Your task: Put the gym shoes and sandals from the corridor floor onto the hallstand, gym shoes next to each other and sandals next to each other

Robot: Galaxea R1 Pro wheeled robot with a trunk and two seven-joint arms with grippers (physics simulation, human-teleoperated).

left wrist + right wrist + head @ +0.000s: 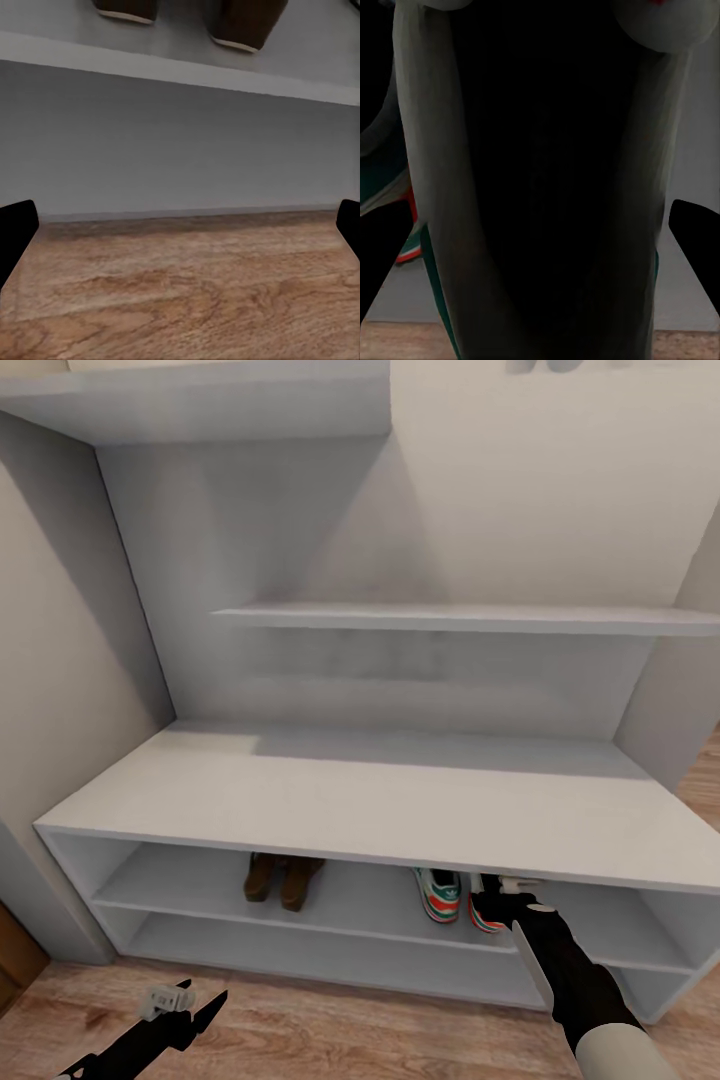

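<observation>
Reaching: the right gripper is stretched into the upper tier of the hallstand, right at the second gym shoe
Right gripper state: up close in the right wrist view, the shoe's dark opening and grey rim sit between the black fingertips; whether they press on it cannot be told
Gym shoes: one gym shoe stands on the upper tier, heel outward; the other gym shoe is just beside it on its right, partly hidden by the gripper
Sandals: the two sandals sit side by side on the same tier, further left and well apart from the sneakers; their heels show in the left wrist view
Left gripper: low over the corridor floor before the rack, fingers spread wide with nothing between them
Left wrist view: wood planks run up to the grey lower part of the rack
</observation>
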